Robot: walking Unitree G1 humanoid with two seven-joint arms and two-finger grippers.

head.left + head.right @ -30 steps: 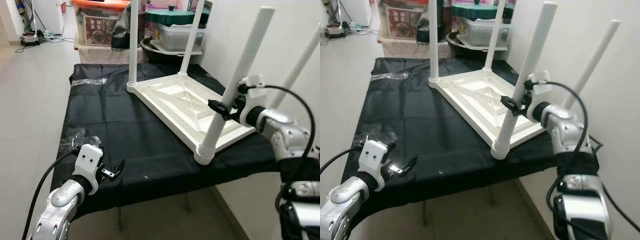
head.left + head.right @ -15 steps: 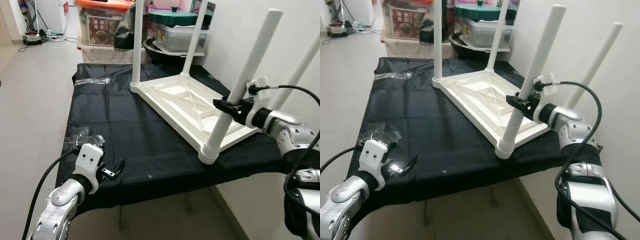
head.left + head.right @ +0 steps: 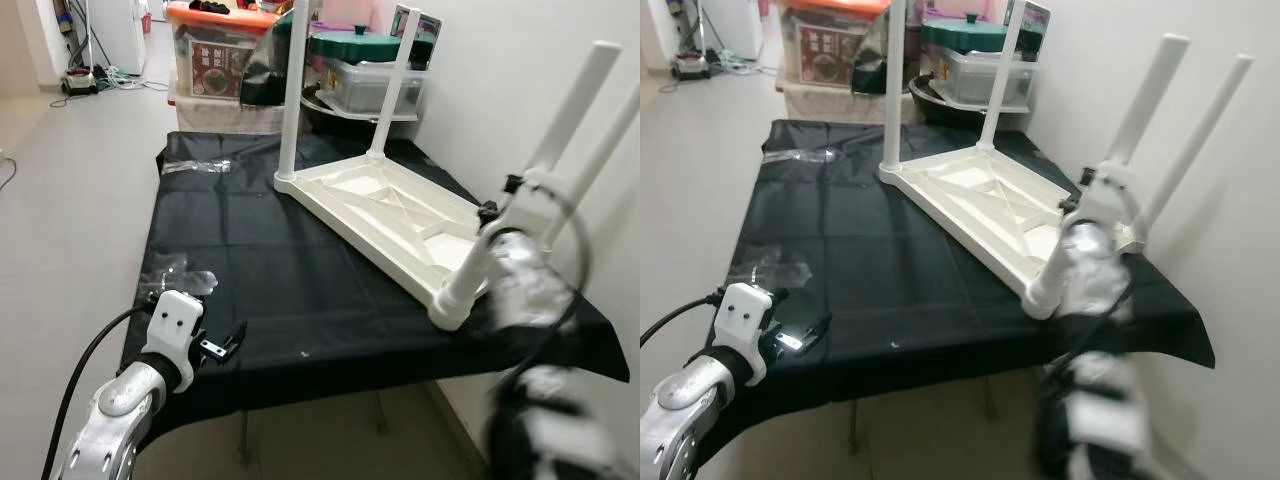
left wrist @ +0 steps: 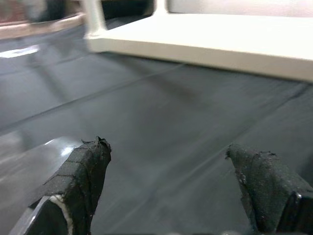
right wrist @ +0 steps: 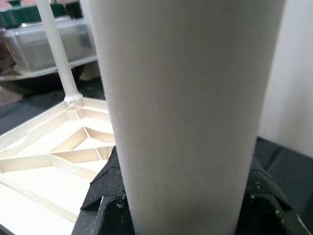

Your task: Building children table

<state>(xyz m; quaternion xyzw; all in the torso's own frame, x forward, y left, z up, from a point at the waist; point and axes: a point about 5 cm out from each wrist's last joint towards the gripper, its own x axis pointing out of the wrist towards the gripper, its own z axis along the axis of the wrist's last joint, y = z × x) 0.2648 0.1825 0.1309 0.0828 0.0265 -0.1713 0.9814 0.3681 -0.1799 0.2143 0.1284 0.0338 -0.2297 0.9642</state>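
The white children's table lies upside down on the right side of the black surface, its legs pointing up. The right hand is clamped around the near leg, and that arm looks blurry. The left hand hangs low over the near left of the surface, its fingers apart. Far bins are cut off at the top.
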